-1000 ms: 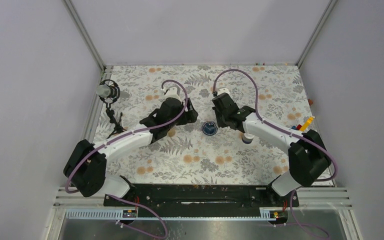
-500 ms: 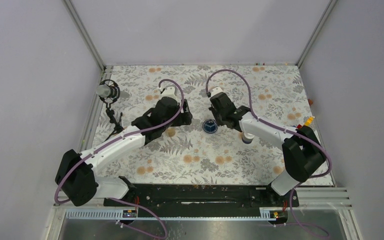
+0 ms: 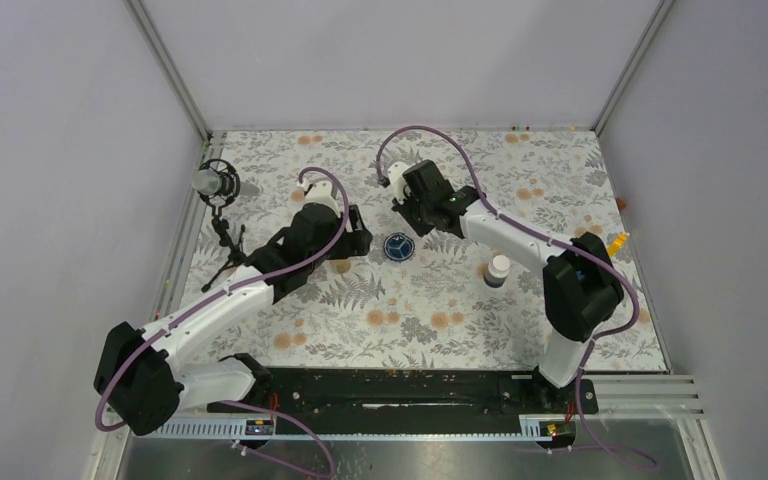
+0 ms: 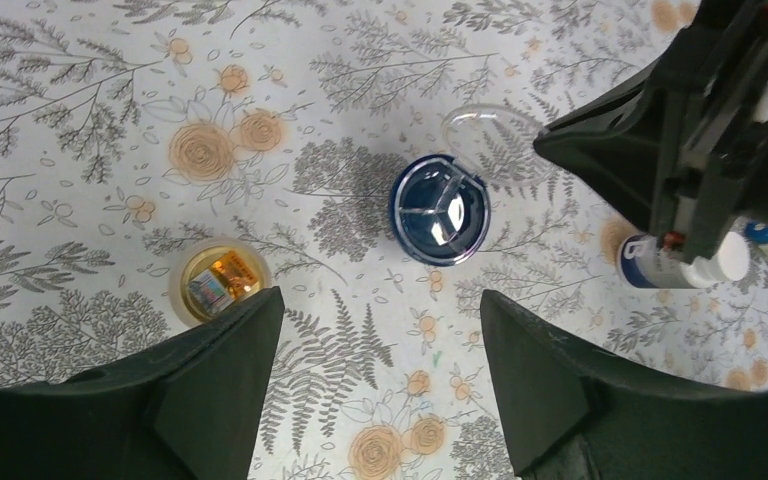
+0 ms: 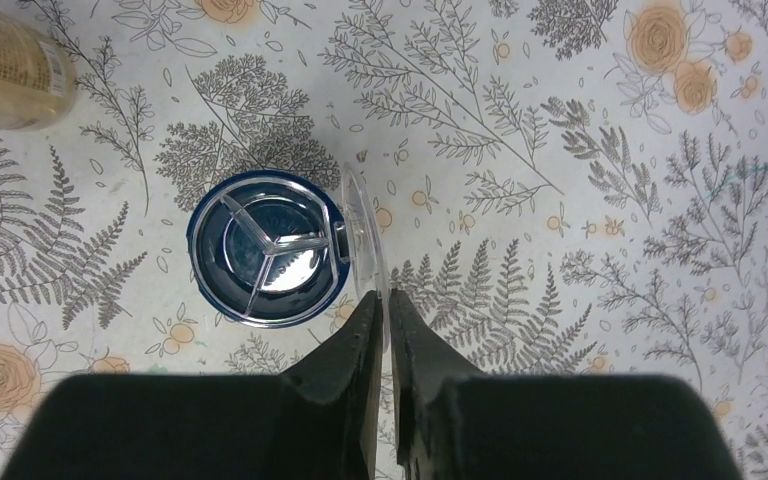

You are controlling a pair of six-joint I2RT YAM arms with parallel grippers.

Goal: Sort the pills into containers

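nearest, at the lower right of the top view's floral cloth (image 3: 440,320), the dark bottle with the white cap (image 3: 497,270) stands upright, capped and alone. in the lower left of the left wrist view, the amber bottle (image 4: 179,283) stands uncapped with something orange inside, likely pills (image 4: 225,281). i can make out no loose pills on the cloth. the left gripper (image 4: 380,400) hangs released above the cloth, spread wide and holding nothing, with 1 finger just beside the amber bottle.

a little farther, mid-frame, sits the blue round case (image 3: 398,247). its 3 sections show nothing i can make out. its clear lid (image 5: 358,235) stands hinged up on the case's right side in the right wrist view. the right gripper (image 5: 381,315) has its jaws almost together, and the lid's lower edge runs into the slit. i cannot tell whether it pinches the lid or has let go.

what could go wrong:
- the thin lid may spring shut once freed.
- a pull on the lid may drag or tip the light case.
- a sideways move of the left finger could knock over the open amber bottle and scatter its contents.
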